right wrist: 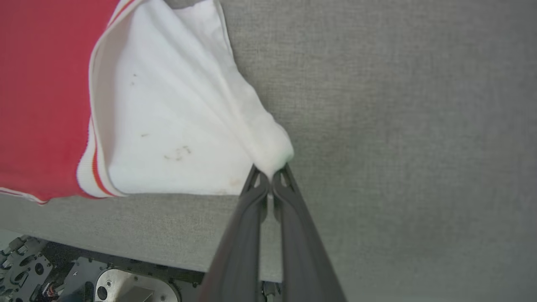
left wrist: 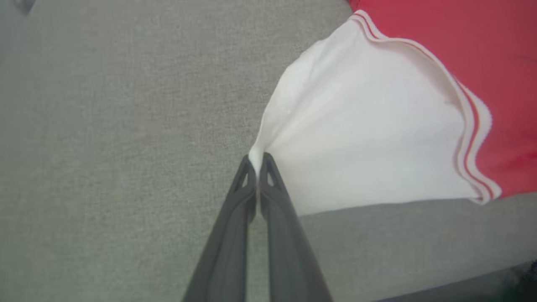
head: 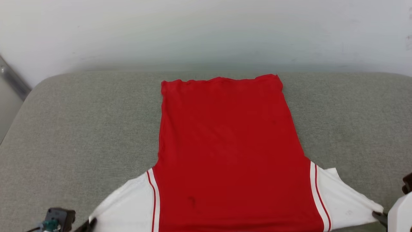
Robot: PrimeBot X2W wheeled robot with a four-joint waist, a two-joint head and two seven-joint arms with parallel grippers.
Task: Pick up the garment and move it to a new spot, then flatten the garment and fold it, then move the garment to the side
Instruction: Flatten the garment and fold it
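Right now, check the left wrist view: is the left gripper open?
No, the left gripper is pinched shut on a white sleeve corner of the garment.

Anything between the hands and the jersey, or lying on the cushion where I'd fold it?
Nothing visible. The left hand pinches the left sleeve at its tip, the right hand the right sleeve. The jersey lies spread on the grey cushion, with no other object seen on it.
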